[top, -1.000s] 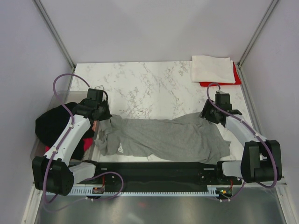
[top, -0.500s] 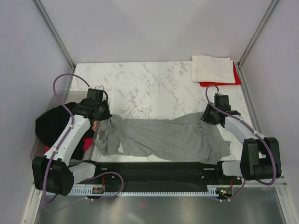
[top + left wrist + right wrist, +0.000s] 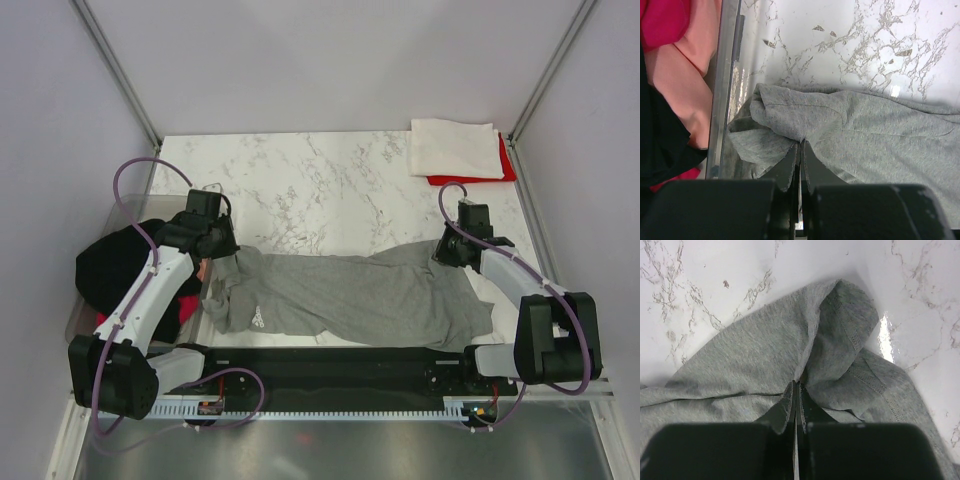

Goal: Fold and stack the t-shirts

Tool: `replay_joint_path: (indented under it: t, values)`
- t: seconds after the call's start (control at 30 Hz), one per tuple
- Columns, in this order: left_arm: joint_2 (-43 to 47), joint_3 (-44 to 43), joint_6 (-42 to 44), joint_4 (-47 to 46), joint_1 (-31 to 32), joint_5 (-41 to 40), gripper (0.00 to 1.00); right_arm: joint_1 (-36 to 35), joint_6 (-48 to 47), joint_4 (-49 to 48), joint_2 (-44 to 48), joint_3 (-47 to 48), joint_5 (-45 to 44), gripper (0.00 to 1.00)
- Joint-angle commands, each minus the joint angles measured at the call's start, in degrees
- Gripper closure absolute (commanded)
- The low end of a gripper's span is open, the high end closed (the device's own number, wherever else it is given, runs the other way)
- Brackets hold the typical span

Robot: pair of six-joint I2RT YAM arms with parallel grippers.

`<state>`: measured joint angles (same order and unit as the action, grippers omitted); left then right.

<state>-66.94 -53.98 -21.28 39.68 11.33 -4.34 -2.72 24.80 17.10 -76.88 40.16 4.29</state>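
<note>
Across the near part of the surface point(image 3: 330, 190), left to right: spread t-shirt point(image 3: 350, 295), left end in the left pincer point(image 3: 800, 146), right end in the right pincer point(image 3: 796, 385). At the far right corner, upper folded t-shirt point(image 3: 455, 148) on lower folded t-shirt point(image 3: 508, 166). Left of the surface, tub point(image 3: 726, 75) with bunched t-shirts point(image 3: 110, 265) inside.

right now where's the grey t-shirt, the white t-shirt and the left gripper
grey t-shirt point(image 3: 350, 295), top view, mid body
white t-shirt point(image 3: 455, 148), top view, top face
left gripper point(image 3: 800, 148), left wrist view, between fingertips

White arm shells point(image 3: 150, 290), black joints point(image 3: 110, 378), black left pincer point(image 3: 800, 146), purple cables point(image 3: 130, 176).
</note>
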Motion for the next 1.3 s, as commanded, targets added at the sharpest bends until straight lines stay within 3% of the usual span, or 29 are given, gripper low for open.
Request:
replay_joint_path:
  t: [0.0, 0.17, 0.37, 0.67, 0.8, 1.0, 1.13, 1.27]
  values:
    - [0.84, 0.36, 2.91, -1.98, -0.17, -0.06, 0.98, 0.17, -0.28, -1.72, 1.12, -0.08, 0.80, 1.00]
    - [2.33, -0.51, 2.30, -1.98, -0.17, 0.47, 0.98, 0.17, 0.78, 1.96, 6.20, 2.46, 1.77, 1.00]
    - [9.01, -9.02, 0.45, 3.02, -0.17, 2.93, 0.98, 0.26, 1.57, 12.94, 16.49, 14.75, 1.33, 1.00]
    - [15.43, -39.34, -0.17, 13.14, -0.17, 3.55, 0.98, 0.26, 5.70, 29.47, 24.41, 38.92, -3.94, 1.00]
    - [15.08, -54.79, 0.18, 14.72, -0.17, 3.72, 0.98, 0.26, 5.88, 36.23, 23.01, 56.63, -8.68, 1.00]
    - [16.48, -65.98, 0.80, 10.52, -0.17, 3.72, 0.98, 0.00, 6.05, 44.68, 20.02, 80.03, -17.82, 1.00]
    - [20.96, -65.91, 3.16, 0.94, -0.17, 9.17, 0.98, -2.02, 5.18, 43.11, 24.74, 83.50, -24.32, 1.00]
    - [24.31, -65.99, 5.37, -3.47, -0.08, 4.88, 0.98, -11.12, 6.31, 42.66, 28.71, 84.20, -36.35, 1.00]
